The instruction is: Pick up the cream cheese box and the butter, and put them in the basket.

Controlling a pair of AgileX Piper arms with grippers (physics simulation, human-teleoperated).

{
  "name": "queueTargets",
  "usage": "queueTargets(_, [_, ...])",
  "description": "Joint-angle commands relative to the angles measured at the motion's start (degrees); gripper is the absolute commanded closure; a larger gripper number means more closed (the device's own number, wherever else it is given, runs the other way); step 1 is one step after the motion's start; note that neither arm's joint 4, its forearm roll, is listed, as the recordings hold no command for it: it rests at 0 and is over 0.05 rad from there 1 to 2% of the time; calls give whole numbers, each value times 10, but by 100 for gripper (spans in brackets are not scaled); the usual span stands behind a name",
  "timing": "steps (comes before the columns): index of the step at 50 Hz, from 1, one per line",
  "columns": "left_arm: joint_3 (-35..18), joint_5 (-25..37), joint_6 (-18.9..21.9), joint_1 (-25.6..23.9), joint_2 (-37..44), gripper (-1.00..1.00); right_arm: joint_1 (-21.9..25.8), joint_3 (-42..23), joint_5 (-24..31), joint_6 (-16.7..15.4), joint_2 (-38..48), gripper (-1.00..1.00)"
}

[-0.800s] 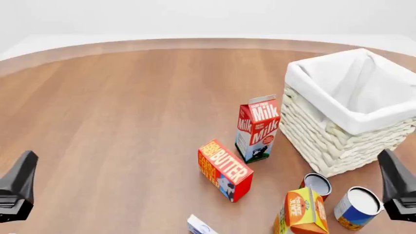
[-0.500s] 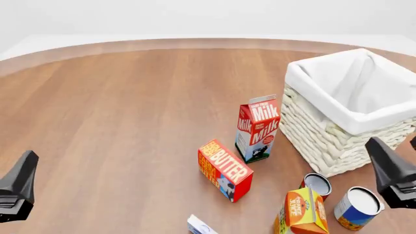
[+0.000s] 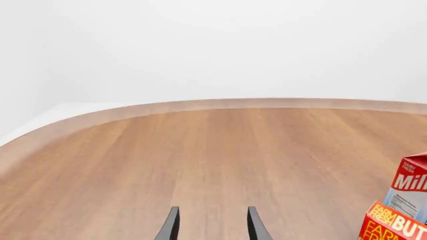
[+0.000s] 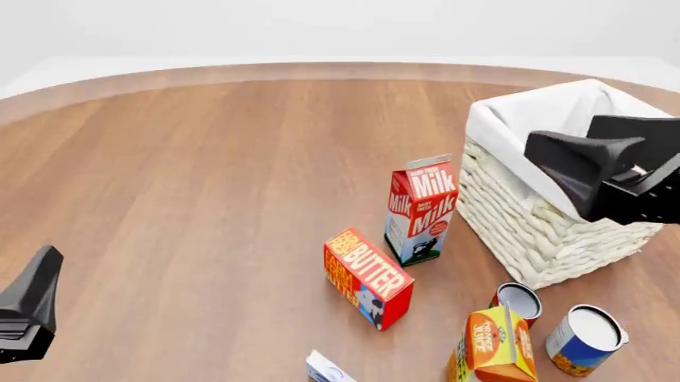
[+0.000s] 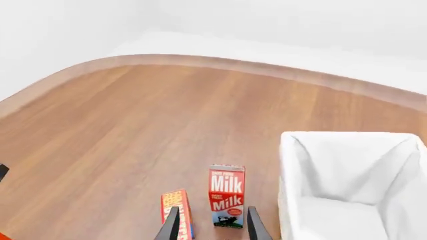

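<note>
The butter (image 4: 368, 277), a red-and-orange box, lies on the wooden table near the middle front; it also shows at an edge of the left wrist view as the butter (image 3: 393, 226) and in the right wrist view as the butter (image 5: 176, 210). The cream cheese box (image 4: 327, 369), white with blue marks, is cut off by the front view's bottom edge. The wicker basket (image 4: 531, 227) with a white liner stands at the right. My right gripper (image 4: 563, 159) hovers raised in front of the basket, open and empty (image 5: 212, 227). My left gripper (image 4: 34, 290) stays low at the far left, open and empty (image 3: 212, 227).
A red-and-white milk carton (image 4: 422, 208) stands upright between the butter and the basket. At the front right stand an orange juice carton (image 4: 494, 346), a small open can (image 4: 517, 301) and a blue-and-white can (image 4: 584, 338).
My right gripper has risen from the front right corner and swung up and left to hover in front of the basket. The left gripper and all objects have stayed put.
</note>
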Motion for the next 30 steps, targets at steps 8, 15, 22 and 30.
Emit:
queueTargets(8, [0,0,0,0,0,-100,91,-169,88,7,191,-100])
queueTargets(15, [0,0,0,0,0,-100,129,-190,119,10,275,-100])
queueTargets(22, [0,0,0,0,0,-100,132,-237,158,2,309,-100])
queueTargets(30, [0,0,0,0,0,-100,144,-235,164,9,334,-100])
